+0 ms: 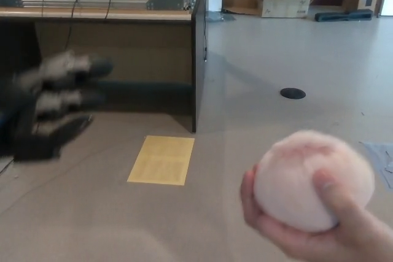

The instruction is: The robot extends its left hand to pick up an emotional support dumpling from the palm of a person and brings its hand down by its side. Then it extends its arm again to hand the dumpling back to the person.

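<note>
left hand [52, 105]: blurred, empty, fingers spread wide
dumpling [312, 179]: in person's hand [307, 228]
risk: a fast reach can knock it down

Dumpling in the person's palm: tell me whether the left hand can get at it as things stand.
Probably yes. The left hand, blurred at the picture's left edge, has only bare floor between it and the dumpling. The person's hand cups the dumpling from below, its thumb across the front, leaving its top free.

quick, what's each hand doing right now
Left hand: open, holding nothing, blurred by motion, fingers apart.
Right hand: not in view.
The dumpling is in the person's hand.
</note>
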Controlling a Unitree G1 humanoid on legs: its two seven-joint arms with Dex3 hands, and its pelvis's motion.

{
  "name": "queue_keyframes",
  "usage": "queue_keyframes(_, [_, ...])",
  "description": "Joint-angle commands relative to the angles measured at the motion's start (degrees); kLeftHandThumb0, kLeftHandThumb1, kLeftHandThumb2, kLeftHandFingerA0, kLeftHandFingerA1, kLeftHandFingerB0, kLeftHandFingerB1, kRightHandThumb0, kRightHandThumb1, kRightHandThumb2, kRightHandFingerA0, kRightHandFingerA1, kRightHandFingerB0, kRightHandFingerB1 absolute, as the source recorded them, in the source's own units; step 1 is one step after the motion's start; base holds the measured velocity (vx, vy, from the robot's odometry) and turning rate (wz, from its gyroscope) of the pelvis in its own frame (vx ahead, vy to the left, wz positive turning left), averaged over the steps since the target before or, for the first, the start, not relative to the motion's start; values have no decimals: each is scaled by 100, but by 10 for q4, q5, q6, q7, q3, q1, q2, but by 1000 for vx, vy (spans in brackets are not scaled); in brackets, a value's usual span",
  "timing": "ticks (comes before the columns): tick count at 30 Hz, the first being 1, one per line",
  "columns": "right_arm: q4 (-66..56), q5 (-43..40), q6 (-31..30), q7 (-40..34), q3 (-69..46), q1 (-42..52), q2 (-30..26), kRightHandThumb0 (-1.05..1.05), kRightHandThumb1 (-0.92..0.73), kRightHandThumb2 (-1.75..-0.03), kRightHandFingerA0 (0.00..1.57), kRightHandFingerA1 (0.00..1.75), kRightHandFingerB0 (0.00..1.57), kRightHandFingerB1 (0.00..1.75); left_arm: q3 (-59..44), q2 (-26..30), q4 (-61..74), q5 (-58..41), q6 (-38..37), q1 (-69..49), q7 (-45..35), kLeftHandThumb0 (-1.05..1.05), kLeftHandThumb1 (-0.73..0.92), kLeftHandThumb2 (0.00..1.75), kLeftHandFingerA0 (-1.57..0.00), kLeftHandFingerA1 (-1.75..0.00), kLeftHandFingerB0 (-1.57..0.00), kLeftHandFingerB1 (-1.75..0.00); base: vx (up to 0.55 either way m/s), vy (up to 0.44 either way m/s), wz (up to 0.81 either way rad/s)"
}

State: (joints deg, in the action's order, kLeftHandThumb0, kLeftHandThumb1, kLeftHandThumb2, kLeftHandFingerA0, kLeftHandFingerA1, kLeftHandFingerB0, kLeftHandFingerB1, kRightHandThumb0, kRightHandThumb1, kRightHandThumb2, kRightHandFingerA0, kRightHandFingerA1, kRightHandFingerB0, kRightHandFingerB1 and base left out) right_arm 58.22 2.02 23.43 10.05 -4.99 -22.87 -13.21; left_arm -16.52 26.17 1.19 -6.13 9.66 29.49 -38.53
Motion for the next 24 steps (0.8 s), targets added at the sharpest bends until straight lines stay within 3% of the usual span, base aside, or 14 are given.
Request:
queue_keyframes(1, [7, -11, 3, -12, -10, 23, 7, -50, -60, -58, 70, 45, 45, 35, -32, -43, -193, 114, -298, -240, 191, -70, 85, 66, -27, -37, -21, -28, 0, 0, 0])
queue_keyframes(6, [2, -11, -2, -13, -10, 27, 7, -49, -60, -58, 69, 45, 45, 35, -25, -44, -230, 117, -328, -256, 215, -69, 84, 66, -28, -37, -22, -29, 0, 0, 0])
queue_keyframes(10, [3, -8, 1, -17, -8, 33, 9, -48, -60, -58, 70, 45, 45, 34, -21, -42, -334, 150, -396, -299, 303, -63, 85, 65, -31, -37, -26, -31, 0, 0, 0])
queue_keyframes(18, [7, -6, 7, -22, -9, 31, 10, -47, -60, -58, 73, 46, 44, 34, -17, -37, -414, 137, -427, -287, 328, -59, 80, 66, -27, -37, -27, -33, 0, 0, 0])
queue_keyframes(19, [9, -10, 10, -21, -12, 33, 11, -51, -60, -58, 71, 46, 44, 34, -17, -37, -412, 133, -422, -284, 325, -55, 83, 65, -34, -39, -26, -32, 0, 0, 0])
queue_keyframes(23, [4, -19, 10, -16, -20, 36, 13, -50, -60, -58, 70, 46, 43, 34, -13, -36, -423, 123, -420, -272, 321, -56, 83, 65, -36, -39, -28, -33, 0, 0, 0])
queue_keyframes(24, [2, -18, 8, -17, -19, 37, 13, -54, -49, -80, 65, 58, 37, 46, -13, -38, -421, 120, -418, -273, 318, -60, 82, 64, -35, -39, -28, -33, 0, 0, 0])
